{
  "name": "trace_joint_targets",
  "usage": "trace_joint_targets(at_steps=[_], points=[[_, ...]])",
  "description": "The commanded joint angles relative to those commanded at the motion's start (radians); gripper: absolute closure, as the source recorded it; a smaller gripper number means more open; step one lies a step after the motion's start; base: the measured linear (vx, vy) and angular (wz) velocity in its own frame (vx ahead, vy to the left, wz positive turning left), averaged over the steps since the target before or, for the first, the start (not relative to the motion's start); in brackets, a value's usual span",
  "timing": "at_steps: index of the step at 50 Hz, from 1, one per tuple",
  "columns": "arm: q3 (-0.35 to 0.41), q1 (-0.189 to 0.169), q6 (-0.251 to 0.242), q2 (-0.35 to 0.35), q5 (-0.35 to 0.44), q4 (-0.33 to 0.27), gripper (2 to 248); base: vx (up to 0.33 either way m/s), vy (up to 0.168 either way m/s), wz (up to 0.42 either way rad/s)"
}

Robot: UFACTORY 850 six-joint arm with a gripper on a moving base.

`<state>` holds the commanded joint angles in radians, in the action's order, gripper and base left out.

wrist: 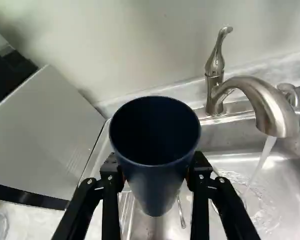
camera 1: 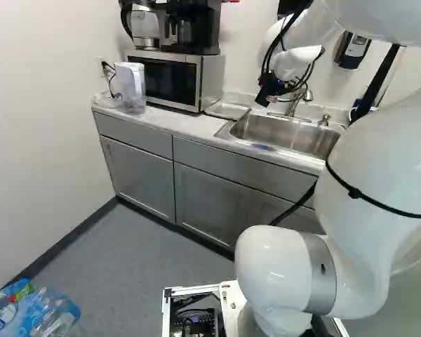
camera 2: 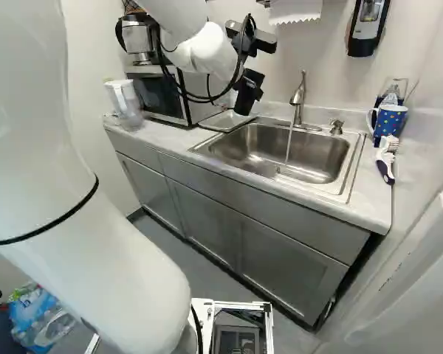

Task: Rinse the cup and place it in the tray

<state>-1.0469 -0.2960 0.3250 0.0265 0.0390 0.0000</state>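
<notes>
Over the left part of the sink [camera 2: 273, 155], my gripper [camera 2: 254, 77] holds the dark cup [camera 2: 246, 101] in the right base view. From the wrist, the gripper [wrist: 155, 168] is shut on the dark blue cup [wrist: 156, 142], a finger against each side and its open mouth toward the camera. Water [wrist: 262, 162] runs from the faucet [wrist: 267, 107] into the sink, apart from the cup. The metal tray [camera 2: 227, 120] lies on the counter between microwave and sink; the cup hides part of it in the wrist view.
The microwave [camera 1: 172, 78] carries a coffee maker [camera 1: 189, 24], with a white pitcher [camera 1: 130, 86] beside it. A patterned mug [camera 2: 390, 122] and a brush [camera 2: 386, 158] are right of the sink. Bottles [camera 1: 31, 309] lie on the floor. A soap dispenser [camera 2: 368, 26] hangs on the wall.
</notes>
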Motion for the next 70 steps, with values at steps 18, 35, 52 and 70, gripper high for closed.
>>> trace_joint_targets(at_steps=[18,35,52,70], points=[[0.0,0.0,-0.189,0.0,0.0,0.0,124,0.0,0.0,0.0],[0.0,0.0,-0.284,0.0,0.0,0.0,124,0.0,0.0,0.0],[-0.016,0.017,-0.284,-0.016,0.0,0.0,124,0.0,0.0,0.0],[-0.067,0.068,-0.284,-0.067,0.0,0.0,124,0.0,0.0,0.0]])
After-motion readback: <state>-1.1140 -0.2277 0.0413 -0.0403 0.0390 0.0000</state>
